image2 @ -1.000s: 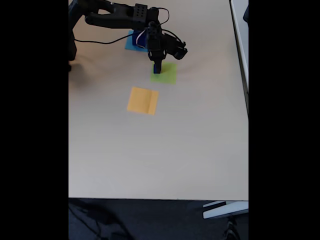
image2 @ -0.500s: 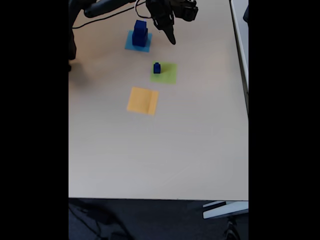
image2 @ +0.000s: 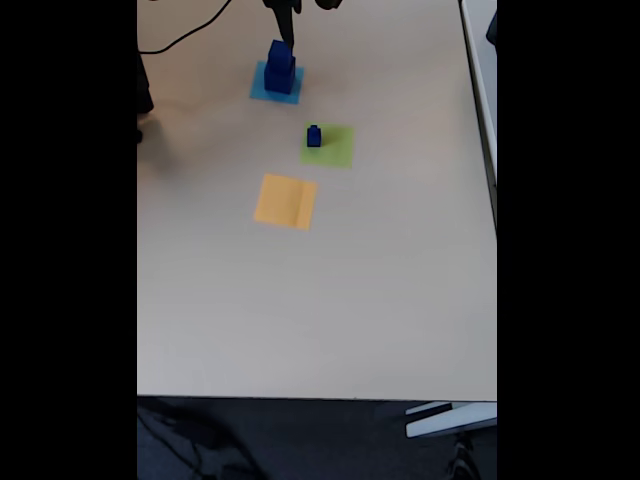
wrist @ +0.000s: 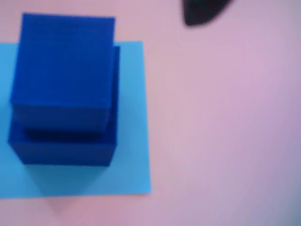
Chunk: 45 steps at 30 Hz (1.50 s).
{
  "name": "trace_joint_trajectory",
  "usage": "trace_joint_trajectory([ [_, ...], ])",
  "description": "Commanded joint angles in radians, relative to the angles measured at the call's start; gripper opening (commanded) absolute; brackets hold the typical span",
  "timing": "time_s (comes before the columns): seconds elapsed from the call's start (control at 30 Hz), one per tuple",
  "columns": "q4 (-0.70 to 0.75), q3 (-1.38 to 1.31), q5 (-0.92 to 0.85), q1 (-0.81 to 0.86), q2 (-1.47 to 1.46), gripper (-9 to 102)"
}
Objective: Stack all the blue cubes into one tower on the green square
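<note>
Two blue cubes (image2: 280, 66) stand stacked, the smaller on the larger, on a light-blue square (image2: 276, 88) at the back of the table. The wrist view looks down on that stack (wrist: 63, 84), slightly blurred. A tiny blue cube (image2: 314, 135) sits on the left part of the green square (image2: 334, 148). My gripper (image2: 287, 28) hangs at the top edge of the fixed view, just above and behind the stack, holding nothing. One dark fingertip (wrist: 204, 12) shows at the top of the wrist view, right of the stack. The jaws stand wide open and are still opening.
An orange-yellow square (image2: 286, 201) lies in front of the green one. A black cable (image2: 180, 40) runs across the back left of the table. The beige table (image2: 320, 300) ends at a front edge, with a white strip along its right side.
My gripper let go of the tiny cube on the green square, rose, and swung back and left to hang over the stack on the light-blue square.
</note>
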Motion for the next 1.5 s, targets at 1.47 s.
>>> trace_joint_trajectory([
  [1.47, 0.183, -0.299, -0.112, 0.006, -0.390, 32],
])
